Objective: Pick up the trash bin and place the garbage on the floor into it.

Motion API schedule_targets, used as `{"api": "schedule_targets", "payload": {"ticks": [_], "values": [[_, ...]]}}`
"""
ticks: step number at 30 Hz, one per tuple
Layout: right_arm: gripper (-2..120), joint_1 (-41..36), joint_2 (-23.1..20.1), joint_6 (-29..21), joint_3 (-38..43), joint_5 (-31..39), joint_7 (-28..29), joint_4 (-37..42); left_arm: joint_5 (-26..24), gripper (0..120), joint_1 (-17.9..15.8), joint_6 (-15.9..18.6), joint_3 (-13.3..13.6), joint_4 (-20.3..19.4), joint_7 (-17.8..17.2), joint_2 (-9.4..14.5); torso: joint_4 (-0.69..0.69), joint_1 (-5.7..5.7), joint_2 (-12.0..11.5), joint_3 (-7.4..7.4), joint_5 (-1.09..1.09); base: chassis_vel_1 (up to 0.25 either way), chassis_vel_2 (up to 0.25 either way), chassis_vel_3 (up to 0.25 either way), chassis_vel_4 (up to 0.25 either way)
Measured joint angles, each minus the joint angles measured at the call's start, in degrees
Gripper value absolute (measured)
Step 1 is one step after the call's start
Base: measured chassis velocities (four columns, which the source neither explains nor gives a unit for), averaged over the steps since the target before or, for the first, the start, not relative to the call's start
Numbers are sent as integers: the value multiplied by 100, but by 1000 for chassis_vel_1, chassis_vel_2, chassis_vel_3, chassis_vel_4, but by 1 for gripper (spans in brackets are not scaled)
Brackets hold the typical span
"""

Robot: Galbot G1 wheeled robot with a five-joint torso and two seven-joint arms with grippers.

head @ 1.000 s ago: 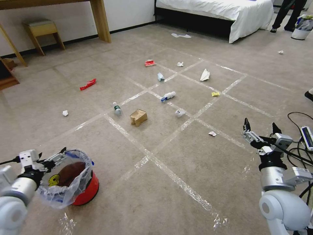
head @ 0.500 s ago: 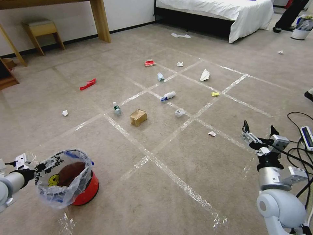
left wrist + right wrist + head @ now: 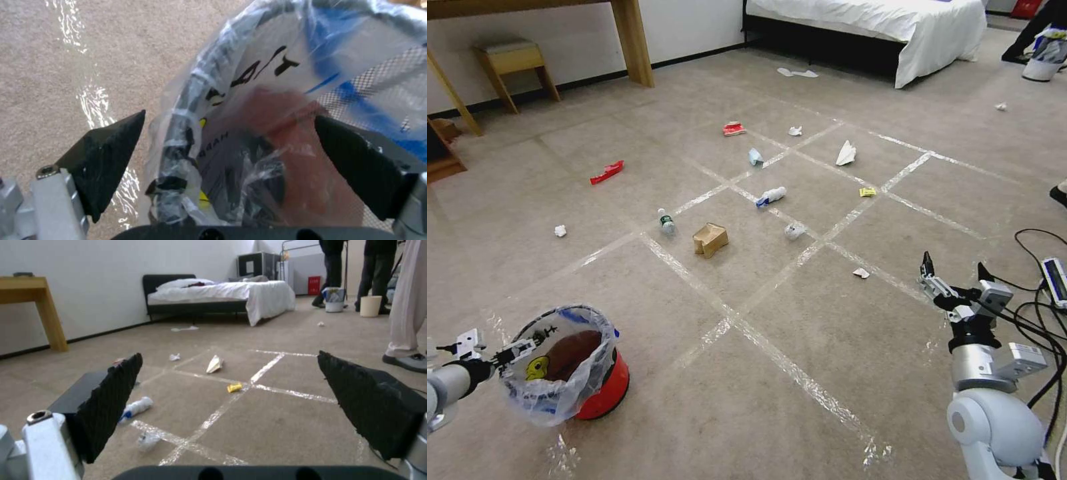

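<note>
The trash bin (image 3: 577, 373), red with a clear printed liner, stands on the floor (image 3: 800, 313) at my near left. My left gripper (image 3: 502, 348) is open at its left rim. In the left wrist view the liner's rim (image 3: 186, 110) lies between the spread fingers of that gripper (image 3: 230, 115), one outside and one inside. My right gripper (image 3: 955, 275) hangs open above the carpet at the right, holding nothing. Garbage lies scattered ahead: a brown paper bag (image 3: 710, 239), two bottles (image 3: 666, 221) (image 3: 771, 196), a red wrapper (image 3: 607, 172), a yellow packet (image 3: 867, 192) and a white tissue (image 3: 846, 153).
A bed (image 3: 894, 20) stands at the back right, with a white bin (image 3: 1044, 60) beside it. A wooden desk leg (image 3: 634, 40) and a stool (image 3: 514, 63) are at the back left. Cables and a power strip (image 3: 1055, 280) lie by my right arm.
My left arm drew back to the left and lower, then brought its fingers to the bin's rim. My right gripper sank a little. The bin stayed put.
</note>
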Motion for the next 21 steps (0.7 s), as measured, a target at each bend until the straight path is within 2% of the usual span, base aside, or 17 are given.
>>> {"api": "schedule_targets", "payload": {"ticks": [6,17,19,21], "values": [[100,-4,-24,-13,22,30,24,22,159,100,27,-5,55,175,89,96,0,0,0,0,0,0,0,0,0],[100,29,-22,-20,19,43,39,4,246,99,106,-9,158,208,156,172,0,0,0,0,0,0,0,0,0],[100,32,-22,-22,19,49,41,3,246,98,109,-9,178,208,164,194,0,0,0,0,0,0,0,0,0],[100,26,-16,-22,19,50,42,0,243,89,112,-13,236,229,178,246,0,0,0,0,0,0,0,0,0]]}}
